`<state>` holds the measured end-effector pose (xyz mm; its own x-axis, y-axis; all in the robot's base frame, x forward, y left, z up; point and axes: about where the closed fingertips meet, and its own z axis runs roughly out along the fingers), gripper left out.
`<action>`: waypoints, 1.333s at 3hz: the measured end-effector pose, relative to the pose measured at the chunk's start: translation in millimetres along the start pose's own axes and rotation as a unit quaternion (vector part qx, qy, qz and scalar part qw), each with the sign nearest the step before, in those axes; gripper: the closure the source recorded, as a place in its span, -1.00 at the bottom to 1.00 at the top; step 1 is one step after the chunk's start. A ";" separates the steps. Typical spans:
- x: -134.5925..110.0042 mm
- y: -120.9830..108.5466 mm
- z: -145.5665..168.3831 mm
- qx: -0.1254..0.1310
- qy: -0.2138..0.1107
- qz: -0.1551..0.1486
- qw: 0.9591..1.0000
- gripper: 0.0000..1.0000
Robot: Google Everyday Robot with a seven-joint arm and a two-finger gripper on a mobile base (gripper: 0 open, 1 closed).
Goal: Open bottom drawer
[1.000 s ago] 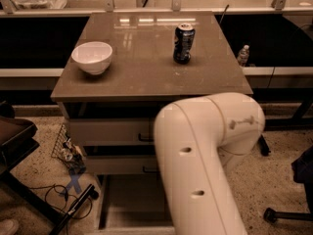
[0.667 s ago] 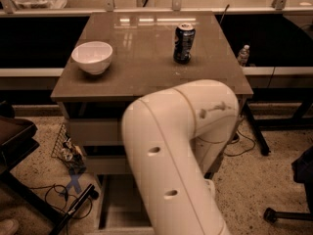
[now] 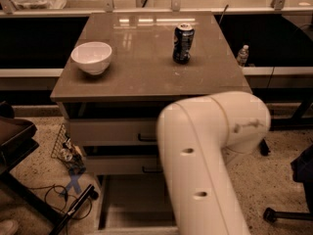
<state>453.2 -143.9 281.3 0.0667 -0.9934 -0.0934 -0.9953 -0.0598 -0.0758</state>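
The bottom drawer (image 3: pixel 132 202) of the brown-topped cabinet (image 3: pixel 146 77) stands pulled out, and its pale smooth interior shows below the two upper drawer fronts. Its front and black handle lie at or below the lower frame edge and do not show. The mid-sized drawer front (image 3: pixel 120 164) and the top drawer front (image 3: pixel 112 131) are closed, each with a small black handle. My cream arm (image 3: pixel 210 151) fills the lower right and covers the right half of the drawers. My gripper is out of view, hidden behind or below the arm.
A white bowl (image 3: pixel 92 57) and a dark soda can (image 3: pixel 183 43) stand on the cabinet top. Cables and clutter (image 3: pixel 68 153) lie on the floor to the left, beside a dark stand (image 3: pixel 14 141). A bottle (image 3: pixel 242 55) stands at the right, and a chair base (image 3: pixel 288 214) sits at lower right.
The arm swung left across the drawers, then back to the right. The bottom drawer stays pulled out throughout.
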 end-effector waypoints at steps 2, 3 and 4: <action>39.8 -17.3 38.1 0.022 -0.091 0.012 0.996 1.00; 63.5 -18.3 55.5 0.023 -0.117 0.033 0.992 1.00; 48.9 -18.5 57.6 0.019 -0.114 0.017 0.993 1.00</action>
<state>478.9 -185.7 220.9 0.0520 -0.9465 -0.3185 -0.9943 -0.0192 -0.1052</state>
